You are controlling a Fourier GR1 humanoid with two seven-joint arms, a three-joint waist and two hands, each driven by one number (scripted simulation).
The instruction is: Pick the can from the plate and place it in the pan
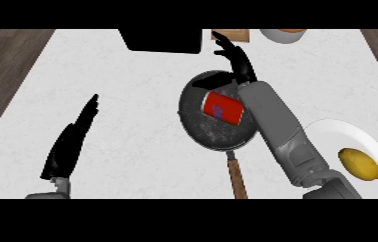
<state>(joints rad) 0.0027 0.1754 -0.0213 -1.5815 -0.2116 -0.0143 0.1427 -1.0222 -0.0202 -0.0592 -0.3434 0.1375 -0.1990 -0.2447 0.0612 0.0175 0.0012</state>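
Note:
A red can (pixel 223 107) lies on its side inside the dark pan (pixel 201 123), whose wooden handle points toward the lower edge. My right hand (pixel 236 58) hovers beyond the pan's far rim, fingers spread and open, holding nothing; its grey forearm crosses the pan's right side. A white plate (pixel 332 133) sits at the right edge with a yellow fruit (pixel 359 163) on it. At the lower left my left hand (pixel 70 143) rests open, fingers straight.
A black box-like object (pixel 162 40) stands at the back centre. Next to it is a brown board (pixel 238 34), and a white bowl (pixel 284 35) sits at the back right. Dark wooden floor shows past the counter's left edge.

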